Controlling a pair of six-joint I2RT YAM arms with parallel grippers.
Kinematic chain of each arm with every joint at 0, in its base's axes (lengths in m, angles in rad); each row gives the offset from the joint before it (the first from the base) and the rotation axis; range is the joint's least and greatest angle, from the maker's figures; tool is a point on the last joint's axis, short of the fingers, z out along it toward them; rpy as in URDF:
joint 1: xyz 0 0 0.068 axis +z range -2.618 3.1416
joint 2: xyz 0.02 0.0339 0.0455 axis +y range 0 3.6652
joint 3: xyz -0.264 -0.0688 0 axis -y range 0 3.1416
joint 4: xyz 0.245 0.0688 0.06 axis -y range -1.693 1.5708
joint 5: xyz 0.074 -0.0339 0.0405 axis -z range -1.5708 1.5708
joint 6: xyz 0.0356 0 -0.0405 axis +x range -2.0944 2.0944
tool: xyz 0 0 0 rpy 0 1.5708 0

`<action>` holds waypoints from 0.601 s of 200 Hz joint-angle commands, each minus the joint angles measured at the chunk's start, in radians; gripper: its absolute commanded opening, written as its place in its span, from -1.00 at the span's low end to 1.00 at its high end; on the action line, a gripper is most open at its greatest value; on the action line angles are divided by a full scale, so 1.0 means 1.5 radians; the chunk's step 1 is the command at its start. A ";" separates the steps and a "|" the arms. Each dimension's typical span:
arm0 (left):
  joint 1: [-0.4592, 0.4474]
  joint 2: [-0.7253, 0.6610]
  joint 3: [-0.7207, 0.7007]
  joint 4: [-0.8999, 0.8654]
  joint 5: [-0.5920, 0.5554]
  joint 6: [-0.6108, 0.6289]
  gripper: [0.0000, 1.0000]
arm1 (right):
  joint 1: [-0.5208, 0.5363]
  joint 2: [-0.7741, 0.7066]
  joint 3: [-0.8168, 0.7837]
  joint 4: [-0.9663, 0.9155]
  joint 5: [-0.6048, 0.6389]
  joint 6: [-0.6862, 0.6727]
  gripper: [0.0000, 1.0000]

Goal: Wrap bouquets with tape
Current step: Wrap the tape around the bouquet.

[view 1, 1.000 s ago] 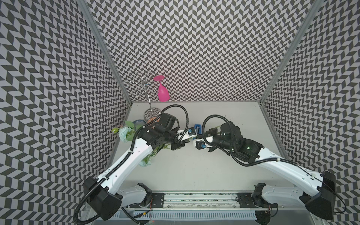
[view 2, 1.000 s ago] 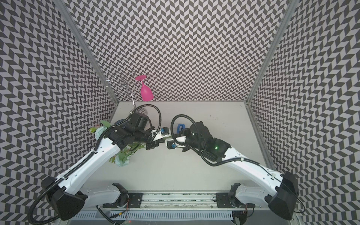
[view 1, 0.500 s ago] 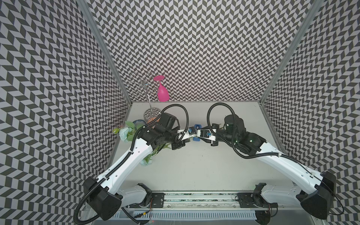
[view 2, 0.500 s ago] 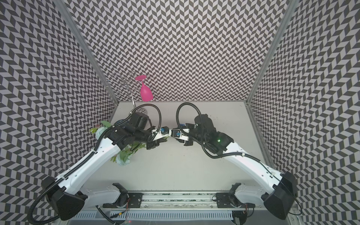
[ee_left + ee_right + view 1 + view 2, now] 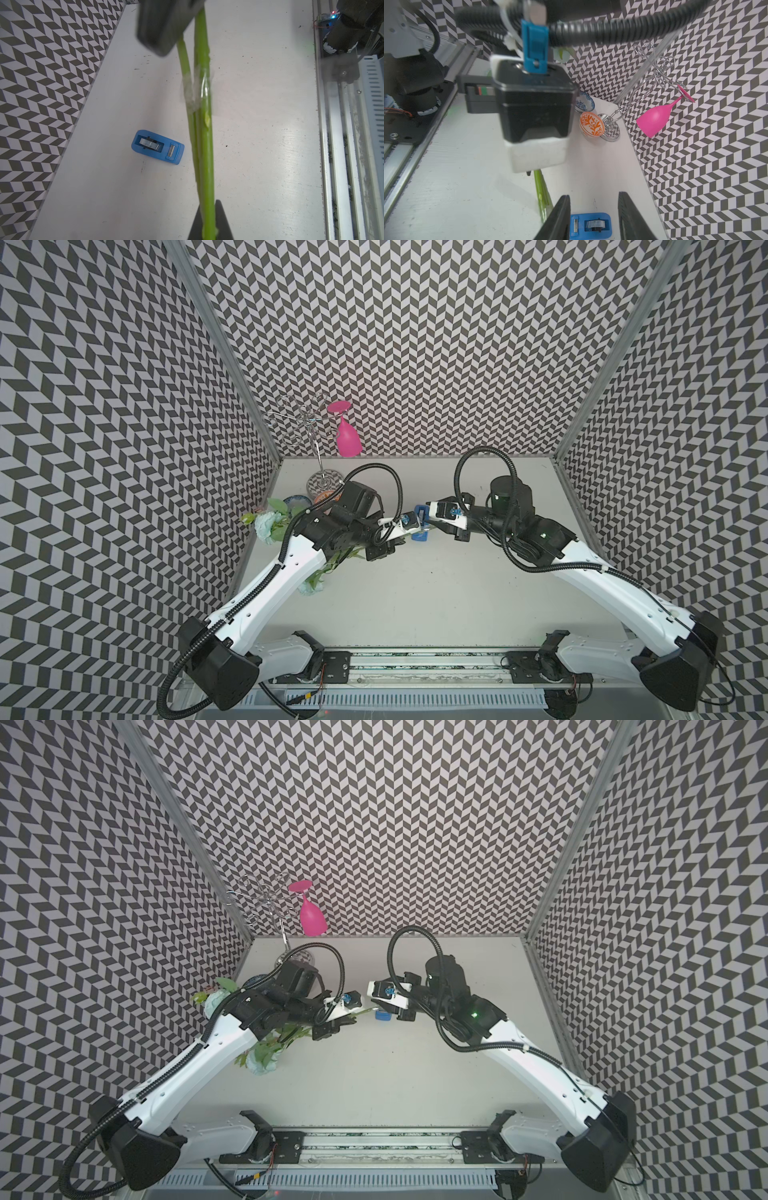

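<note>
The bouquets' green stems [image 5: 204,145] run out from my left gripper [image 5: 207,224], which is shut on them. A band of clear tape [image 5: 196,89] wraps the stems partway along. Pale aqua blooms [image 5: 266,524] and leaves [image 5: 266,1048] show beside and under the left arm in both top views. The tape, a blue dispenser [image 5: 158,147], lies flat on the table below the stems. My right gripper [image 5: 593,207] hovers open above the dispenser [image 5: 590,225], nothing between its fingers [image 5: 560,216]. In a top view the two grippers almost meet at the dispenser [image 5: 383,1015].
A wire rack [image 5: 303,423] with a pink wine glass [image 5: 347,439] hanging from it stands at the back left corner. An orange-patterned bowl [image 5: 591,124] and a blue-patterned bowl [image 5: 585,104] sit by its base. The patterned walls [image 5: 415,344] enclose three sides, and a rail [image 5: 415,672] runs along the front.
My right gripper has shifted a little toward the back and up, and its jaws have opened. The left arm and the stems have stayed put.
</note>
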 commanded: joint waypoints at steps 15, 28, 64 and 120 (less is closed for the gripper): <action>-0.003 -0.012 0.001 -0.012 0.009 0.011 -1.00 | -0.003 -0.052 0.007 0.027 0.119 -0.029 -0.22; -0.003 -0.010 0.002 -0.012 0.008 0.010 -1.00 | -0.004 -0.117 -0.043 0.076 0.108 -0.076 -0.17; 0.006 0.008 0.026 -0.035 0.026 0.007 -1.00 | 0.067 -0.333 -0.272 0.231 0.082 -0.208 -0.01; 0.016 0.101 0.090 -0.102 0.070 -0.001 -1.00 | 0.241 -0.278 -0.360 0.274 0.317 -0.352 -0.21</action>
